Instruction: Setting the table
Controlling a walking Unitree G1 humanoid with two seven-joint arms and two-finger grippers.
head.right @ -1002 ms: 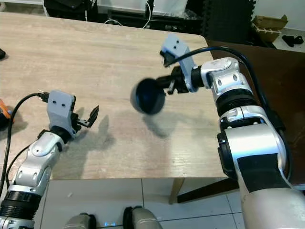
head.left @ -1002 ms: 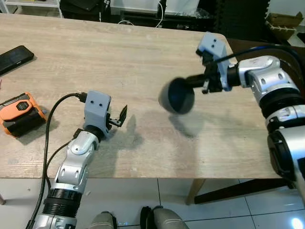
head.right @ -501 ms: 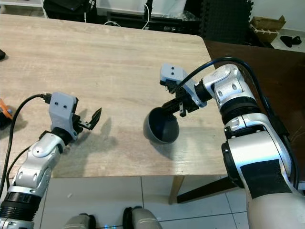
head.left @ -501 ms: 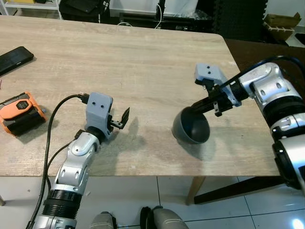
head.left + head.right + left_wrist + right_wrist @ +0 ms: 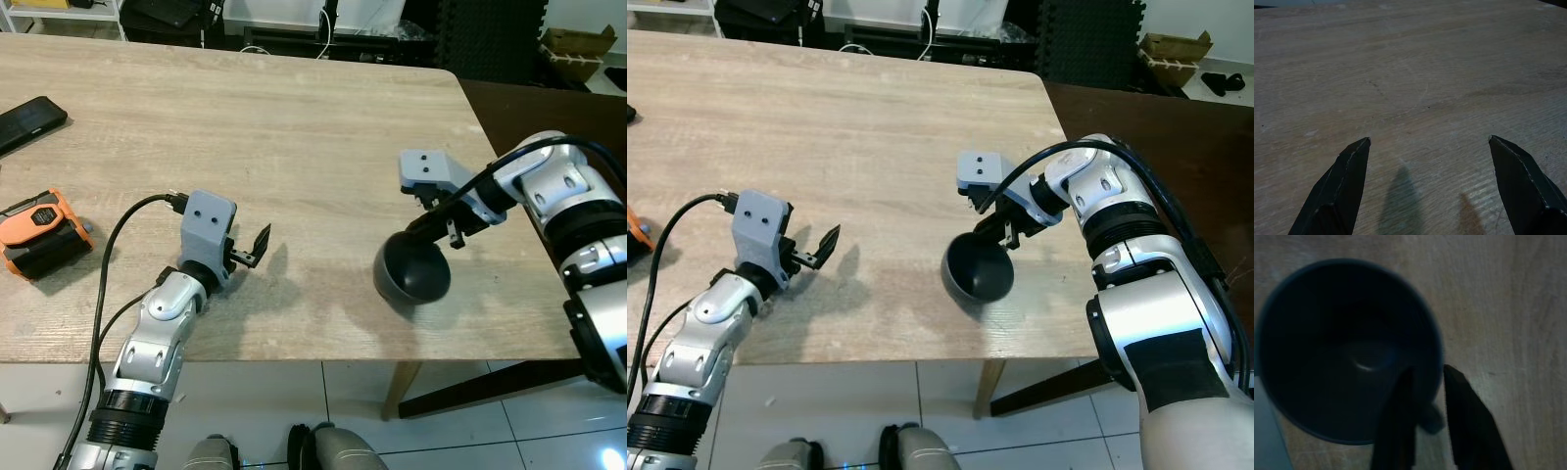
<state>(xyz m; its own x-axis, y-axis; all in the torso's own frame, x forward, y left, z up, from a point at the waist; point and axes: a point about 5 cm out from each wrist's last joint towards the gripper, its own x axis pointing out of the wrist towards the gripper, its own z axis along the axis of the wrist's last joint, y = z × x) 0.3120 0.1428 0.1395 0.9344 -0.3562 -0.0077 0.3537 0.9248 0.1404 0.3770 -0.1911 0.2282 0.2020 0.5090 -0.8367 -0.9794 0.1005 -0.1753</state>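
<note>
Gripping dark bowl [image 5: 412,276] rim, right gripper [image 5: 431,230]

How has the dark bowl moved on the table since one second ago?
Yes. The dark bowl, held at its rim by the right hand, has come down and toward the table's near right corner, turning from tilted to upright.

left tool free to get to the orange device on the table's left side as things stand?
Probably yes. The left tool hangs open over bare table, and nothing lies between it and the orange device; only the arm's own black cable trails that way.
</note>
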